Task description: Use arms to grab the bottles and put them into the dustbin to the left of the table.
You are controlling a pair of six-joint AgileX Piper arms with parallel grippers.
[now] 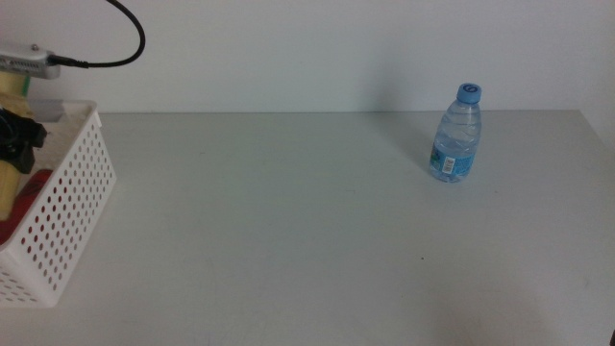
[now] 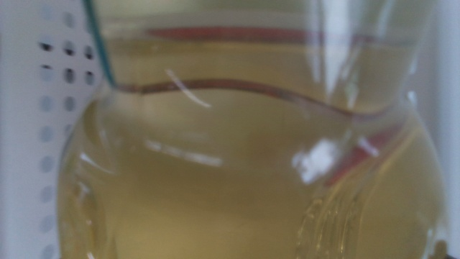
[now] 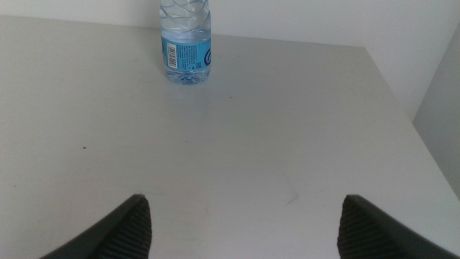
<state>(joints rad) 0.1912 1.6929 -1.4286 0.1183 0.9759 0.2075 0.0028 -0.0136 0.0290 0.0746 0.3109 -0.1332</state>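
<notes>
My left gripper (image 1: 19,135) is over the white perforated dustbin (image 1: 72,192) at the table's left edge, shut on the yellow juice bottle (image 1: 8,181). In the left wrist view the bottle (image 2: 237,165) fills the frame and hides the jaws, with the dustbin wall (image 2: 36,108) beside it. The red can (image 1: 36,181) lies inside the dustbin. The clear-blue water bottle (image 1: 456,135) stands upright at the far right of the table. My right gripper (image 3: 244,230) is open and empty, low over the table, with the water bottle (image 3: 185,43) well ahead of it. It is out of the middle view.
The pale grey table (image 1: 288,221) stretches between the dustbin and the water bottle. A white wall stands behind it. The left arm's white bracket (image 1: 24,60) and black cable (image 1: 120,53) hang above the dustbin. The table's right edge (image 3: 402,101) shows near the water bottle.
</notes>
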